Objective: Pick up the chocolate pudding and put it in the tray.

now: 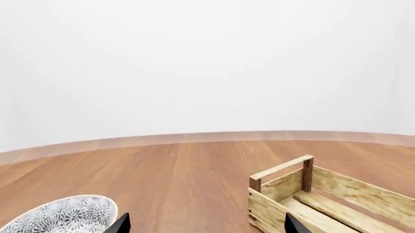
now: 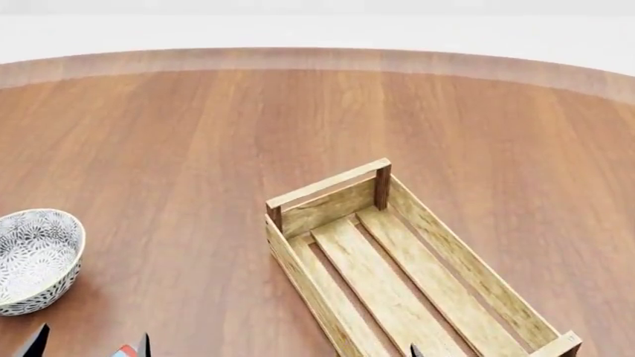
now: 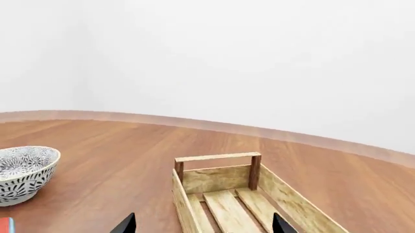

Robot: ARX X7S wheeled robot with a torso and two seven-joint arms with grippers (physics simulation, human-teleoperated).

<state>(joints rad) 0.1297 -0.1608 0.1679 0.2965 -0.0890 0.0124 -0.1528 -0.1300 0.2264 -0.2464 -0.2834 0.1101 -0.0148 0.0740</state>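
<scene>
Only a small corner of the chocolate pudding [image 2: 125,351] shows, light blue with red trim, at the bottom edge of the head view; a red and blue sliver of it [image 3: 5,226] also shows in the right wrist view. My left gripper [image 2: 91,346] is open and empty, its dark tips either side of that corner; it also shows in its own wrist view [image 1: 207,225]. The tray [image 2: 397,245], a long light-wood slatted crate, lies empty to the right of centre. My right gripper [image 3: 202,225] is open and empty above the tray's near end.
A round patterned grey-white bowl [image 2: 35,256] stands at the left of the brown wooden table [image 2: 198,126], beyond the left gripper. The table's curved far edge [image 2: 317,59] runs across the back, with a white wall behind.
</scene>
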